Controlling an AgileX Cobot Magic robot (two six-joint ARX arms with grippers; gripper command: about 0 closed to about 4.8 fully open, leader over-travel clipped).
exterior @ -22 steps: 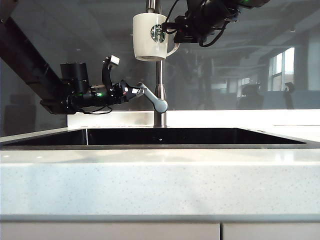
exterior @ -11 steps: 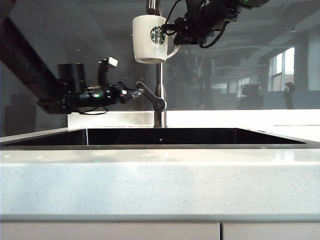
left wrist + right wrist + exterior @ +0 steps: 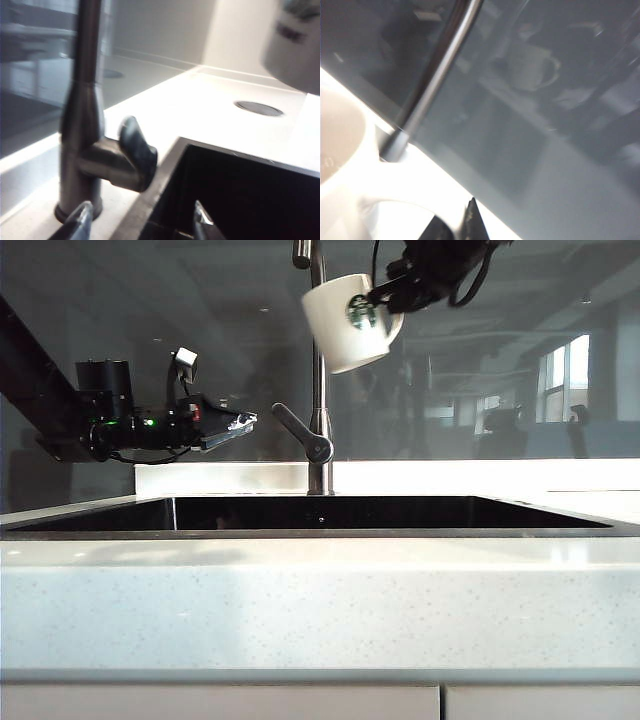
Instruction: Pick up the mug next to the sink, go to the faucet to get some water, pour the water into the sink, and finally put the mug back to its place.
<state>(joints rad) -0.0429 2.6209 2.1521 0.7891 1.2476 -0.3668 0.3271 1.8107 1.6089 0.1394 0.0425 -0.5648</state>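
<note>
Mug [image 3: 347, 322] now tipped leftward instead of upright, carried high just right of the faucet [image 3: 318, 390] stem above the sink [image 3: 320, 512]. Right gripper [image 3: 392, 292] clamped shut on the mug handle, up top right. Left gripper [image 3: 238, 423] drawn back left off the faucet lever [image 3: 300, 432], jaws spread wide and empty, lever swung up. Likely means filling over, water shut off, pouring into the basin just starting.
</note>
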